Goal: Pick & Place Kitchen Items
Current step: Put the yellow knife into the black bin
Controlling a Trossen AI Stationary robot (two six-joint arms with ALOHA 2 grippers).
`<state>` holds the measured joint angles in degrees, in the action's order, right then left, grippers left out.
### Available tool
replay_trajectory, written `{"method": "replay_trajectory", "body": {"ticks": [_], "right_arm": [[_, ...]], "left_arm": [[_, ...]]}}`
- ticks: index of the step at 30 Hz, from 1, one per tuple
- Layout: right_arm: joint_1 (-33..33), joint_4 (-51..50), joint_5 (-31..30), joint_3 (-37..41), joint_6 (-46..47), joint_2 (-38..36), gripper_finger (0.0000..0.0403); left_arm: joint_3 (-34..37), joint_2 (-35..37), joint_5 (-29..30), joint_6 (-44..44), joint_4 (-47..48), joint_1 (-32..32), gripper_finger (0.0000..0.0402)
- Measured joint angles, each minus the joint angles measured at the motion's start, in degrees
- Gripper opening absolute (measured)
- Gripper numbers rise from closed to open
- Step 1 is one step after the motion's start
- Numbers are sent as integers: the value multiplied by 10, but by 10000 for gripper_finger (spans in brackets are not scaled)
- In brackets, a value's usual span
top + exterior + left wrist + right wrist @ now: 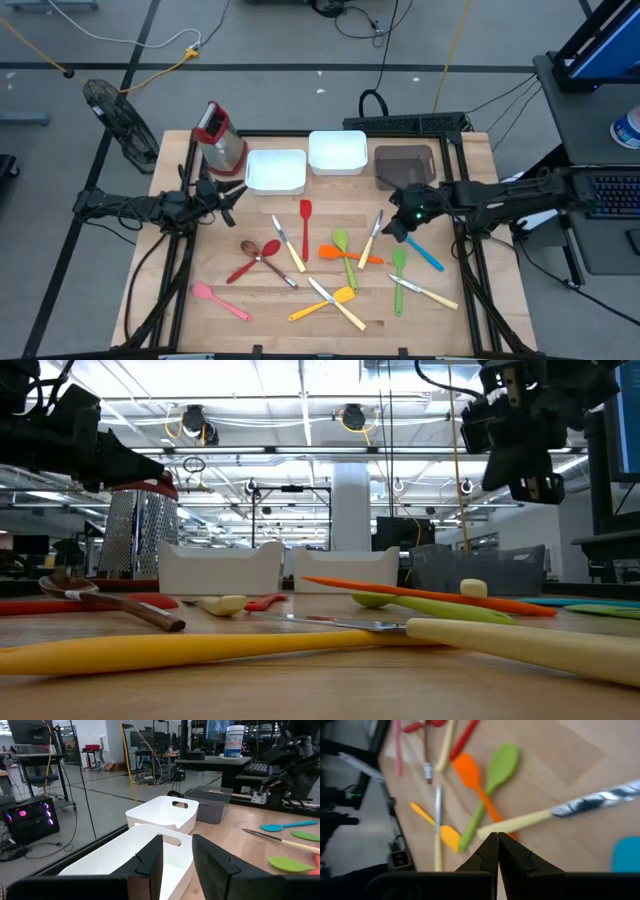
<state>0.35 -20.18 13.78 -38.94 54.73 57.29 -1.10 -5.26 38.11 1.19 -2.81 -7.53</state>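
Note:
The kitchen items lie flat and scattered on the wooden table: a red spatula (305, 222), a brown spoon (268, 262), a pink spatula (221, 301), a yellow spatula (322, 303), an orange spatula (470, 774), a green spoon (498, 768), a blue spatula (422, 252) and several pale-handled knives (516, 824). My right gripper (497, 842) is shut with nothing in it. It hangs tilted downward above the knife by the orange spatula (392, 230). My left gripper (177, 862) is open, holds nothing and points level at the table's left side, next to a white tray (150, 855).
Two white trays (275, 171) (337, 152) and a dark tray (405, 165) stand in a row along the far side. A red-topped metal grater box (220, 140) stands at the far left. Bare wood lies along the near edge.

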Motion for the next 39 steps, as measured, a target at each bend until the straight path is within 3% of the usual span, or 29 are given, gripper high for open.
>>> {"method": "replay_trajectory", "body": {"ticks": [5, 9, 21, 31, 39], "right_arm": [[33, 55, 0, 0, 42, 25, 3], [52, 28, -3, -27, 75, 53, 1], [59, -205, -95, -208, 121, 167, 0], [53, -192, -46, -190, 121, 200, 0], [52, -190, -51, -171, 149, 200, 14]], "left_arm": [[0, 0, 0, 0, 0, 0, 106], [0, 0, 0, 0, 0, 0, 106], [0, 0, 0, -7, 0, 0, 106], [0, 0, 0, -9, 0, 0, 106], [0, 0, 0, -9, 0, 0, 106]]}}
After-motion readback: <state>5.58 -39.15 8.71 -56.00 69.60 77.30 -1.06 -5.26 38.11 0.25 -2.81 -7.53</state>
